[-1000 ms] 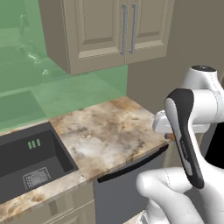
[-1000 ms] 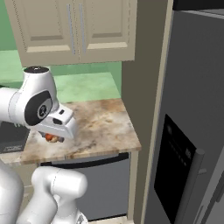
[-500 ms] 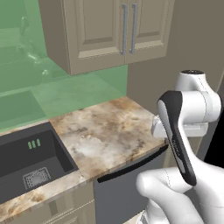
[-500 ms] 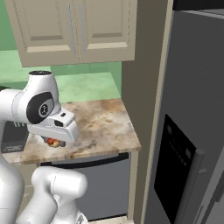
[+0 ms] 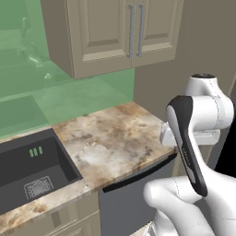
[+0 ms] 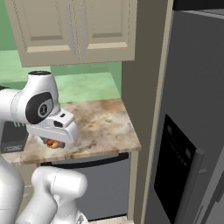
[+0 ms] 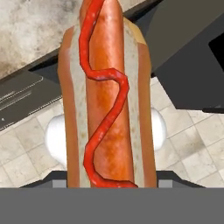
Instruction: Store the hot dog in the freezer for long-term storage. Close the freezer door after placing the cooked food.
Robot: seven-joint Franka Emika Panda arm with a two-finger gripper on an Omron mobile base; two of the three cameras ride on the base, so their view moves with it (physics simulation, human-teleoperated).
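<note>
hot dog point(image 7: 107, 100): clamped in the gripper point(image 6: 53, 143), pointing straight out ahead
arm: hand low, past the counter point(image 6: 105, 127) edge
freezer door point(image 6: 186, 144): open, off to the right

A: The two base views look forward and down from behind the arm and share the marbled table point(image 5: 110, 138).

B: And the hand view (very near) looks along the hot dog point(image 7: 107, 100), tiled floor point(image 7: 188, 144) toward 5 o'clock.
</note>
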